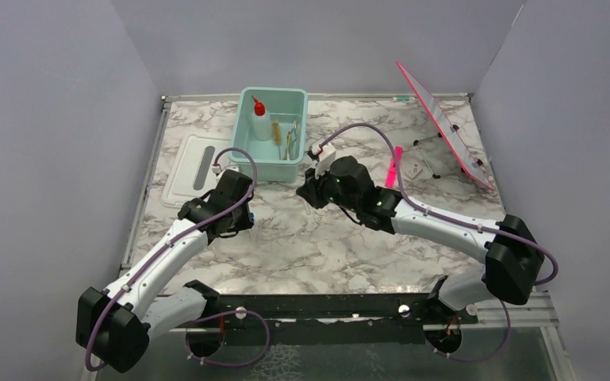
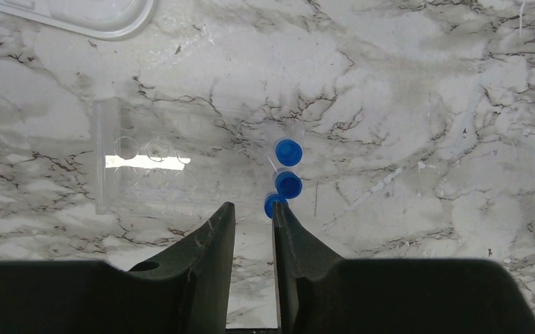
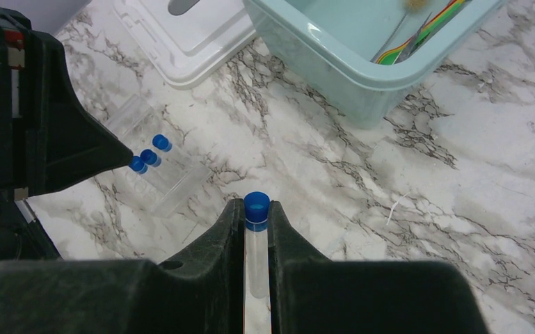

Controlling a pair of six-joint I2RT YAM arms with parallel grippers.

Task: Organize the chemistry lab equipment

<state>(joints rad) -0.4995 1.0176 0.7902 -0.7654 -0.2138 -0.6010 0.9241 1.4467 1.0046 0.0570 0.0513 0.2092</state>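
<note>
My right gripper (image 3: 256,206) is shut on a clear vial with a blue cap (image 3: 256,209), held above the marble table, cap pointing up. Three more blue-capped vials (image 2: 287,167) stand in a clear plastic rack (image 2: 132,167); they also show in the right wrist view (image 3: 149,154). My left gripper (image 2: 253,209) is open and empty, its right fingertip (image 2: 282,212) right beside the nearest vial cap. The squeeze bottle with the red nozzle (image 1: 260,119) and the metal tongs (image 1: 290,139) lie in the teal tub (image 1: 246,141). In the top view my left gripper (image 1: 234,208) hides the rack.
The white lid (image 1: 194,167) lies flat left of the tub. A pink strip (image 1: 394,168) lies right of my right gripper (image 1: 311,190). A tilted pink-edged board on a stand (image 1: 444,127) fills the back right corner. Grey walls close three sides.
</note>
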